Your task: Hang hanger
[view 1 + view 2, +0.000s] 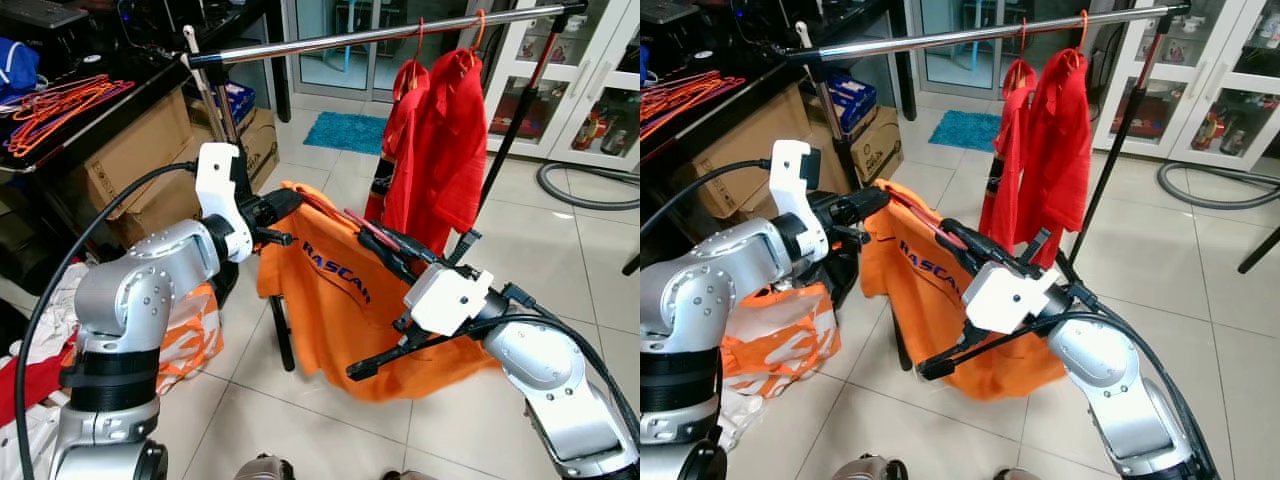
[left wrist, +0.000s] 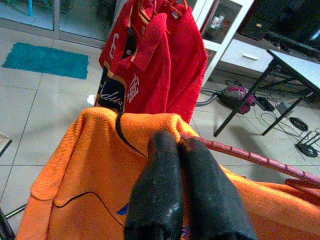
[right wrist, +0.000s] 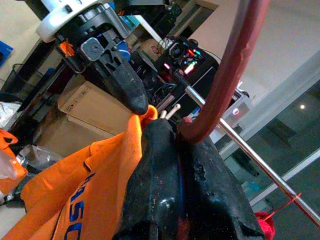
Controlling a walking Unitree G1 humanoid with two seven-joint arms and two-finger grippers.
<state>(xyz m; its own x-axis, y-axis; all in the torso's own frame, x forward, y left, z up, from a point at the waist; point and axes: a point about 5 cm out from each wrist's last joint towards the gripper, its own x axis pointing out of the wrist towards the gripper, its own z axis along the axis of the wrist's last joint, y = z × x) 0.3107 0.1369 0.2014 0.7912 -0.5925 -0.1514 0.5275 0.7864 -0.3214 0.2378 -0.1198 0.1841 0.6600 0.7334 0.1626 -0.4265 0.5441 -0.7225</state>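
A humanoid robot holds one orange polo shirt [image 1: 345,300] on a red hanger [image 2: 250,155] between its two grippers, in front of and below a chrome clothes rail [image 1: 370,37]. The left gripper [image 1: 283,207] has its fingers pressed together on the shirt's shoulder where the hanger arm enters it, and the right gripper [image 3: 175,131] pinches the hanger close to its curved red hook [image 3: 232,55], fingers closed around the stem. The shirt hangs between the arms, above the tiled floor [image 1: 330,420], with the rail up and beyond it. The step in hand looks like the carry toward the rail; nothing of this hanger is on it yet. The next move likely calls for raising the hook above the rail, beside the garments already there, and lowering it on. Counted: two red shirts [image 1: 440,140] hang on the rail from two orange hanger hooks (a heap of spare orange hangers [image 1: 55,105] lies on the dark table at left), and three cardboard boxes [image 1: 140,160] sit below.
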